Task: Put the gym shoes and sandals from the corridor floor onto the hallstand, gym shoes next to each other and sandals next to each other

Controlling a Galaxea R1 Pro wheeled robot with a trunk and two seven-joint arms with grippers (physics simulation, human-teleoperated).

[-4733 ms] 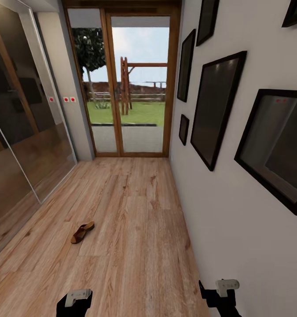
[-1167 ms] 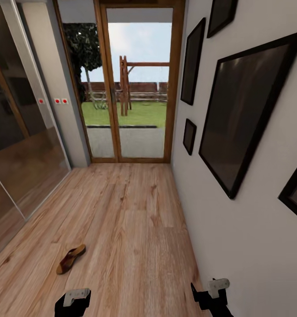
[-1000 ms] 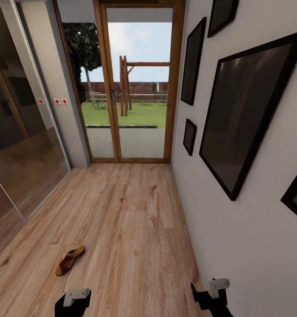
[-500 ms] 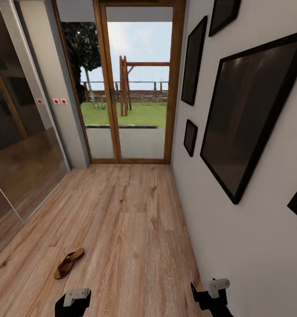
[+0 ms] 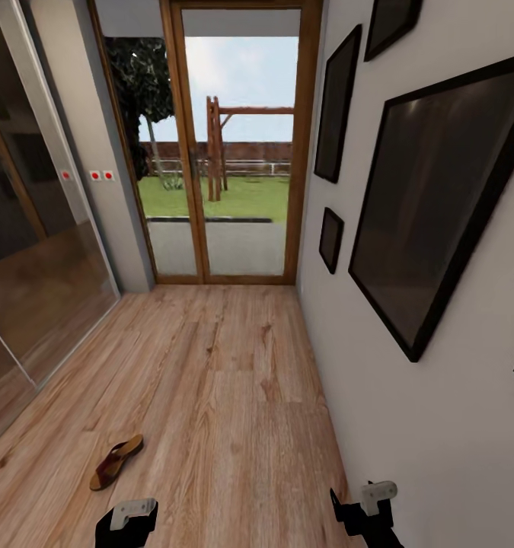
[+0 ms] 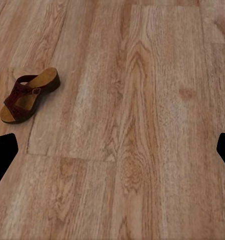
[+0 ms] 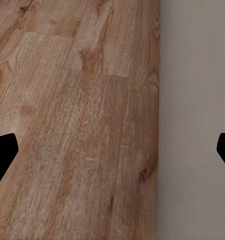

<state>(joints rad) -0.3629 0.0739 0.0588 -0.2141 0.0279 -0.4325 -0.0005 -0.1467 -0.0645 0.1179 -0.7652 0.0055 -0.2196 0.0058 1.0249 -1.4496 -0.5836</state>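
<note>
A sandal (image 5: 116, 462) (image 6: 28, 94) lies flat on the floor (image 5: 226, 396), left of centre, long axis running diagonally toward the door (image 5: 234, 144). Just ahead of the left gripper (image 5: 127, 521), it is untouched. Both the left and the right gripper (image 5: 363, 510) are released, holding nothing.

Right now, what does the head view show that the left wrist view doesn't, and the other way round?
Head view alone: the glass door to the garden, dark picture frames on the right wall, the mirrored wardrobe, and both arms low in the picture.

Left wrist view alone: the sandal's strap and buckle up close, and the dark tips of the left fingers at the picture's edges, spread wide.

Both: one sandal lying on the wood floor, apart from the robot.
</note>
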